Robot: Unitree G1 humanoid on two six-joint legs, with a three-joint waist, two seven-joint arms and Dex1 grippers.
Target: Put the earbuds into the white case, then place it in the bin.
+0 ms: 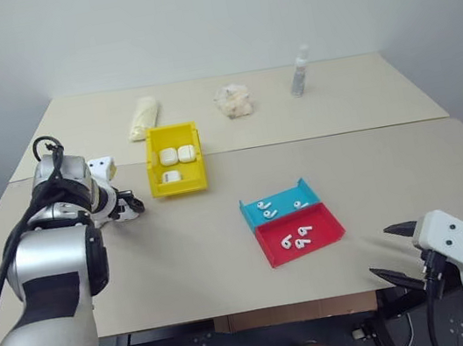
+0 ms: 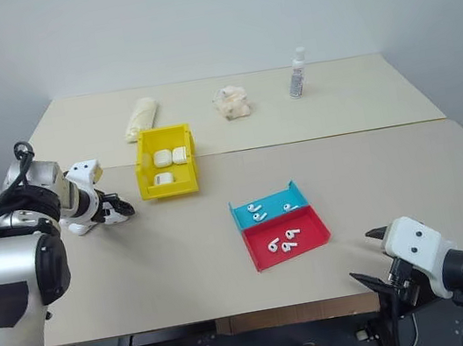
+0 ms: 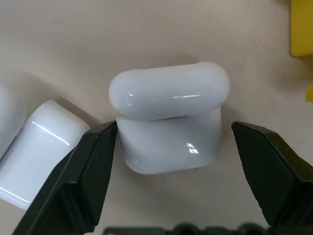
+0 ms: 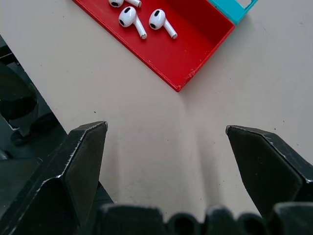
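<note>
Beige table: your left gripper (image 3: 171,161) straddles the white case (image 3: 168,127) with fingers apart, nothing gripped; closing off-centre could skid it. Right gripper (image 4: 166,166) gapes empty

Left gripper (image 3: 168,147) straddles a white case (image 3: 168,129) w/ fingers spread, one finger (image 3: 80,171) squeezed between it & a 2nd case (image 3: 41,147) just beside, so little room that side; other side is bare table (image 1: 184,261). Yellow bin (image 1: 175,158) sits near, towards table centre. Right gripper (image 4: 166,166) hangs wide at the near table edge, open tabletop ahead up to the red-blue tray (image 1: 293,222) holding earbuds (image 1: 296,238).
</note>
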